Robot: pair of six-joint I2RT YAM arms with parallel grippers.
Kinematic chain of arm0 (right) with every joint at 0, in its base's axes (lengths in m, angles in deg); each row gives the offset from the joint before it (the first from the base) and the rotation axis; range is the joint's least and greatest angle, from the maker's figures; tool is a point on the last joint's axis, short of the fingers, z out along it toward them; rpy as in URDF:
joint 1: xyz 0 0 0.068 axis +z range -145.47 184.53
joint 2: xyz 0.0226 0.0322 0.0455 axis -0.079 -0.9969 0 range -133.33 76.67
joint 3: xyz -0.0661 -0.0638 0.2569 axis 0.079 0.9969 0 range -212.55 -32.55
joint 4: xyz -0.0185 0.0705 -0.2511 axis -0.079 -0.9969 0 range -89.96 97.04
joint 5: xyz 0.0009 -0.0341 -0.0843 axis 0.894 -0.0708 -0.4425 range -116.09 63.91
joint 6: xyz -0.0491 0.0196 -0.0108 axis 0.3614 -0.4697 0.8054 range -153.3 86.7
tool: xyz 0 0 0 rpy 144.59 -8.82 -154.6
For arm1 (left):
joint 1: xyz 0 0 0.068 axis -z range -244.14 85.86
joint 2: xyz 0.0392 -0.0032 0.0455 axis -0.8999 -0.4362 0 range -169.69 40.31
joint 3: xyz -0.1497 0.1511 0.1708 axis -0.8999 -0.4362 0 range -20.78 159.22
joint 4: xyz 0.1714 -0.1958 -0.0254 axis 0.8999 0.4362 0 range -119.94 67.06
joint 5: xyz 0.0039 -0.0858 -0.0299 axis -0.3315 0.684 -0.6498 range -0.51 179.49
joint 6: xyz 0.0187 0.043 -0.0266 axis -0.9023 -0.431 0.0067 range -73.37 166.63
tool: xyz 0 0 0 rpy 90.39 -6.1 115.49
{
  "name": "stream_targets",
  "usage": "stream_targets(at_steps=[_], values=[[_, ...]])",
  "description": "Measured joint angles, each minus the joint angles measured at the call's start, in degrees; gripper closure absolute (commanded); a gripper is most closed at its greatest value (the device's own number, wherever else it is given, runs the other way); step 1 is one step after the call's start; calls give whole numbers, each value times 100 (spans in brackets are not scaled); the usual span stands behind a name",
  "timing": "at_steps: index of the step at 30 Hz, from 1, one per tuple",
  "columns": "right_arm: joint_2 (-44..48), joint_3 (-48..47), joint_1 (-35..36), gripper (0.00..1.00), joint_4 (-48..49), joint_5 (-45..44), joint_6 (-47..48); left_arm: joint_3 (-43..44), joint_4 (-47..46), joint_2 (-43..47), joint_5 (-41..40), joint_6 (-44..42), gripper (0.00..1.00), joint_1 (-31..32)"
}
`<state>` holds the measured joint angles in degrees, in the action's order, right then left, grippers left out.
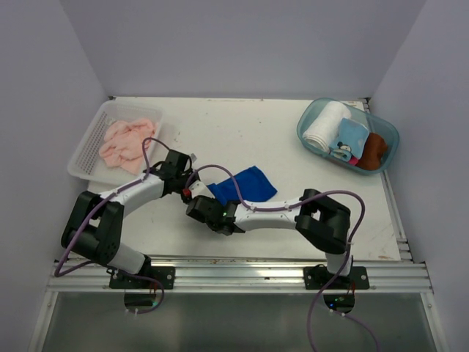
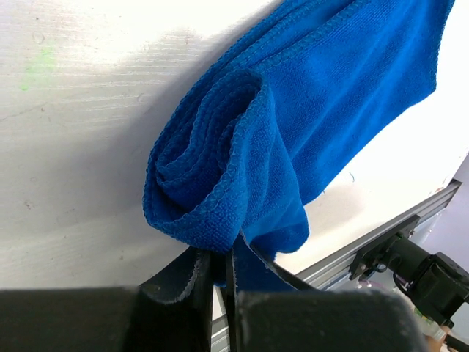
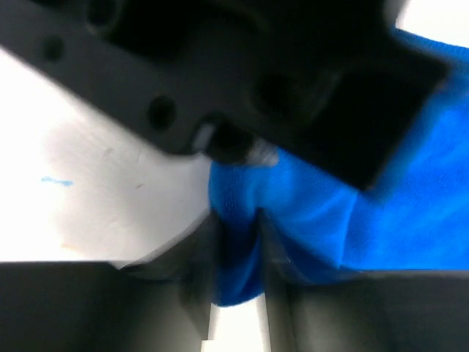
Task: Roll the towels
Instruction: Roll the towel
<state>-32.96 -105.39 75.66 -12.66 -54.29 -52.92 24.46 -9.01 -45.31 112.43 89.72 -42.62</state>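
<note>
- The blue towel [image 1: 249, 183] lies in the middle of the tabletop [image 1: 242, 125], and the end nearest the arms is partly rolled.
- The left pincer [image 2: 220, 264] is clamped on the rolled edge of the blue towel.
- The right pincer [image 3: 236, 249] has blue cloth filling the gap between its fingers. The view is too blurred to tell whether it grips.
- The pink towel [image 1: 128, 139] lies crumpled in the white basket [image 1: 86, 150] at the rear left.

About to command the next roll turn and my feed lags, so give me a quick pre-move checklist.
1. Left gripper pinching the blue towel's rolled end: ok.
2. Right gripper clamped on it: cannot tell; cloth between its jaws, view blurred.
3. Roll complete: not ok; the far part lies flat on the table.
4. Pink towel rolled: not ok; crumpled in the white basket.
</note>
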Motion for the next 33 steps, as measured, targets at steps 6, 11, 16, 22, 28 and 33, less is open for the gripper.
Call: stream_targets(at_steps=[6, 11, 16, 22, 28, 33], values=[[-81, 42, -74, 100, 199, -55, -136, 0, 90, 177, -120, 94, 68, 4], [267, 426, -431, 100, 540, 566, -319, 0, 170, 358, -254, 103, 48, -28], [743, 960, -1309, 100, 1071, 1952, -763, 90, 278, 568, -282, 79, 39, -212], [793, 1338, -2068, 100, 1620, 3316, -1316, 151, 216, 570, -129, 85, 40, -243], [791, 1655, -2243, 100, 2188, 4321, -1838, 92, -13, 570, 138, 92, 39, -243], [761, 1681, -2288, 100, 2629, 4944, -2203, 92, 9, 595, 160, 76, 34, -243]])
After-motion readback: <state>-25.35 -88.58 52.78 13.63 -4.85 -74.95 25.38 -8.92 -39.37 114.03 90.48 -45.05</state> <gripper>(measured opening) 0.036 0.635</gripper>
